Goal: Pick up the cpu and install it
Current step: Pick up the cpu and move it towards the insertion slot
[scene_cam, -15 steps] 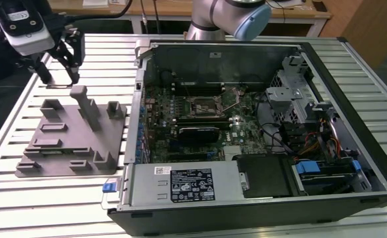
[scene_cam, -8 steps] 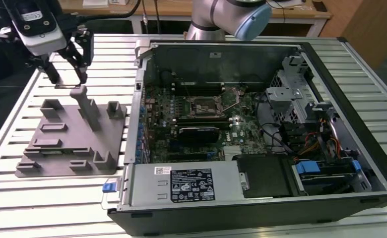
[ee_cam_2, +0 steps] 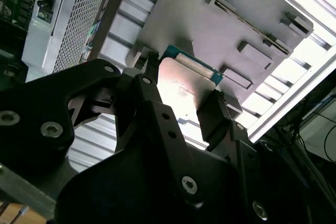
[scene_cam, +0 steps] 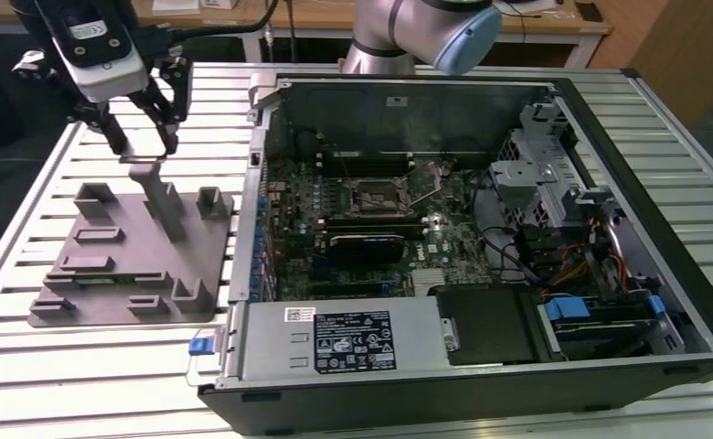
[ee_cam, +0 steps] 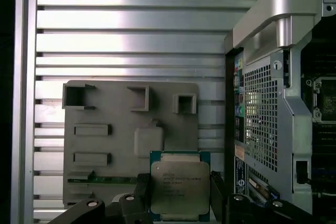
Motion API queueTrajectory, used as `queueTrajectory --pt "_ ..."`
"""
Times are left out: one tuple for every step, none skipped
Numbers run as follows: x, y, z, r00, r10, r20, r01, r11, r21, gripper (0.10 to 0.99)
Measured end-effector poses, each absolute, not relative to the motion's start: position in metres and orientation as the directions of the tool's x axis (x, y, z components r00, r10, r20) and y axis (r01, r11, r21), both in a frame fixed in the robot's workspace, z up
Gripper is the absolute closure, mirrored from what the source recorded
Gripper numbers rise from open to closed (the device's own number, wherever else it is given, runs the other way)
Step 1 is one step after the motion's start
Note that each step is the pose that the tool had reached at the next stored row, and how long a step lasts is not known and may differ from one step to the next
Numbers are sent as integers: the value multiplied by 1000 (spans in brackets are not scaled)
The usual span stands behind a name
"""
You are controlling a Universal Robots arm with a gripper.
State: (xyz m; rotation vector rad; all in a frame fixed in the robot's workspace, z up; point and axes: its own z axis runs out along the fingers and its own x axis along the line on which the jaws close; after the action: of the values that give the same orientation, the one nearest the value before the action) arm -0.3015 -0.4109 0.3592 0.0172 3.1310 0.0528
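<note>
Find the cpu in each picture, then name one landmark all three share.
Exterior view: cpu at the exterior view's left, at the gripper, above the grey block.
Second wrist view: cpu between the fingers, grey block behind.
First wrist view: cpu between the fingers, over the grey block.
Shared landmark: the grey block.

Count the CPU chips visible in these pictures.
1. The cpu is clamped in the gripper, above the grey fixture block, as both wrist views show. Others could be hidden inside the computer case.
</note>
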Motion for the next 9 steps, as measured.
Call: queueTrajectory --pt "-299 -411 359 -1000 11 -10 11 999 34 545" --pt "-297 -411 359 -1000 11 -10 11 999 34 545" --pt "-295 -411 359 -1000 11 -10 11 999 34 545" --pt "-293 -411 359 -1000 11 -10 11 999 34 545" --pt "-291 -411 359 -1000 11 -10 11 999 34 545" --pt "-288 -411 359 -1000 11 -10 11 999 34 545" --pt "-286 -411 359 -1000 11 -10 11 999 34 545" --pt "-284 -411 359 -1000 11 -10 11 999 34 545" --pt "-282 -411 359 -1000 11 -10 11 999 34 545"
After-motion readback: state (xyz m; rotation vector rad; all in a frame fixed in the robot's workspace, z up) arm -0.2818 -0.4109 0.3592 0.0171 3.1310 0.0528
